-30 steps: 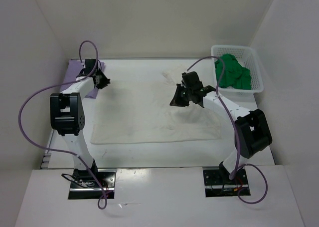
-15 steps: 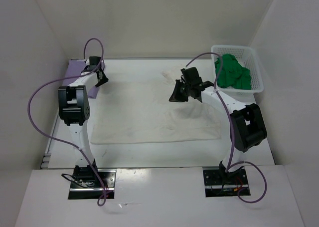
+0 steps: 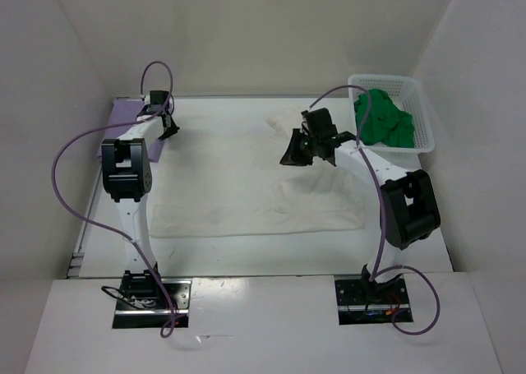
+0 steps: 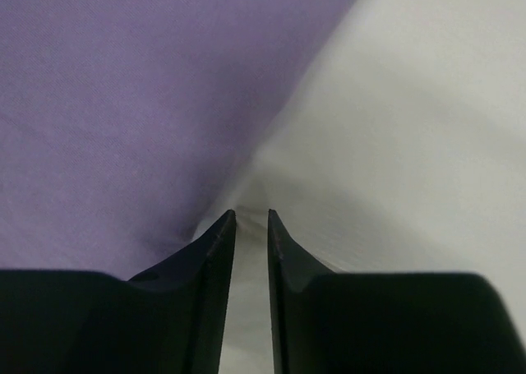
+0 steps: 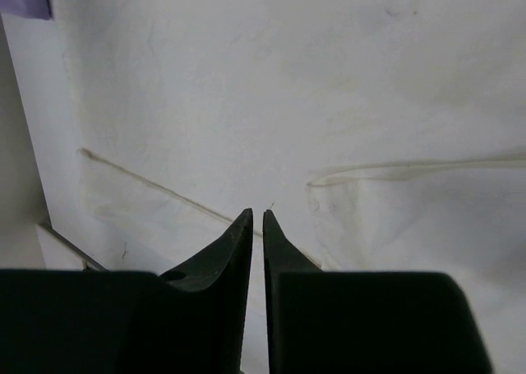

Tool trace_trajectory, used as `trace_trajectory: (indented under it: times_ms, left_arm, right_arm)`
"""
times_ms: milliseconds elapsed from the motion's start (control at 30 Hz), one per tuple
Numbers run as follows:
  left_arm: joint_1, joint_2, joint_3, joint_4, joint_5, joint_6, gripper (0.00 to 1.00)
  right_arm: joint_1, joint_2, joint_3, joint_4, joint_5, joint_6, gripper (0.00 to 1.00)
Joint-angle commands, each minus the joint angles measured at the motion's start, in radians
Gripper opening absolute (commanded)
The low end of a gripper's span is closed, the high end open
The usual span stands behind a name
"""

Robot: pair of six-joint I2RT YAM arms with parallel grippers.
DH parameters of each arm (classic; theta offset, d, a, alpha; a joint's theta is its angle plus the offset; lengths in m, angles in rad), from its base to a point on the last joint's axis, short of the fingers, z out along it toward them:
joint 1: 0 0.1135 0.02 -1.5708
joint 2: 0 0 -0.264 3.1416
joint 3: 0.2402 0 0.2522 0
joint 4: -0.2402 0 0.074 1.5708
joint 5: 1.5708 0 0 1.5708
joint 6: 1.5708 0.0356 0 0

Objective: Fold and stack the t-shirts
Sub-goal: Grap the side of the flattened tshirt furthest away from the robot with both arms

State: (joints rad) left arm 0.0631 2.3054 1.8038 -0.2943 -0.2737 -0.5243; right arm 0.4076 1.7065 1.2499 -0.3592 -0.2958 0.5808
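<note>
Top view with both wrist views, read from the near edge of the surface (image 3: pixel 263 255) outward. The cream shirt (image 3: pixel 246 185) is lying spread flat across the middle of the surface. It is wrinkled in its right part and appears not yet folded, so it is judged to be the piece in hand.

Farther out, the right end effector (image 5: pixel 256 213) is hanging over the far right part of this shirt. Its fingers are standing narrowly parted, with only a slit between them and no cloth in it. It is probably lining up on an edge or sleeve there.

The left end effector (image 4: pixel 247 216) is reaching to the shirt's far left corner, right where cream cloth is meeting the lavender shirt (image 3: pixel 122 115). Its fingers are also only slightly apart, and a small ridge of cream cloth is rising toward the tips. Whether they are nipping that ridge cannot be told.

The lavender shirt is sitting at the far left corner of the surface, seemingly marking the stacking spot.

Farthest right, the green shirt (image 3: pixel 382 121) is lying bunched inside the basket (image 3: pixel 396 150), apparently waiting its turn.
</note>
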Motion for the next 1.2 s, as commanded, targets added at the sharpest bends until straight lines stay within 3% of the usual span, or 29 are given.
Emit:
trace_trajectory:
  times_ms: [0,167,233,500,700,833,933,1033,1167]
  left_arm:
    - [0.000,0.003,-0.012,-0.008,-0.007,0.015,0.28]
    - [0.000,-0.024,-0.052,0.001,-0.016,0.015,0.35]
    - [0.000,-0.034,-0.075,0.011,-0.016,0.015,0.48]
    - [0.000,-0.086,-0.109,0.064,-0.025,0.004,0.50]
    - [0.000,-0.113,-0.118,0.086,-0.003,-0.008,0.51]
    - [0.000,-0.165,-0.129,0.124,0.020,-0.031,0.61]
    - [0.000,-0.176,-0.147,0.147,0.030,-0.031,0.61]
    - [0.000,-0.149,-0.146,0.120,0.030,-0.022,0.48]
    - [0.000,-0.127,-0.155,0.109,0.030,-0.013,0.46]
  right_arm:
    - [-0.056,-0.002,0.028,0.035,-0.002,-0.018,0.16]
    - [-0.147,0.050,0.132,0.035,-0.014,-0.036,0.28]
    - [-0.170,0.108,0.195,0.035,-0.014,-0.045,0.35]
    - [-0.243,0.349,0.475,-0.014,-0.023,-0.058,0.36]
    - [-0.243,0.384,0.488,-0.015,-0.048,-0.058,0.36]
    - [-0.243,0.366,0.464,-0.006,-0.048,-0.058,0.36]
    - [-0.233,0.355,0.433,0.005,-0.057,-0.058,0.36]
    - [-0.233,0.335,0.407,0.005,-0.057,-0.067,0.36]
    - [-0.233,0.326,0.407,0.005,-0.057,-0.067,0.36]
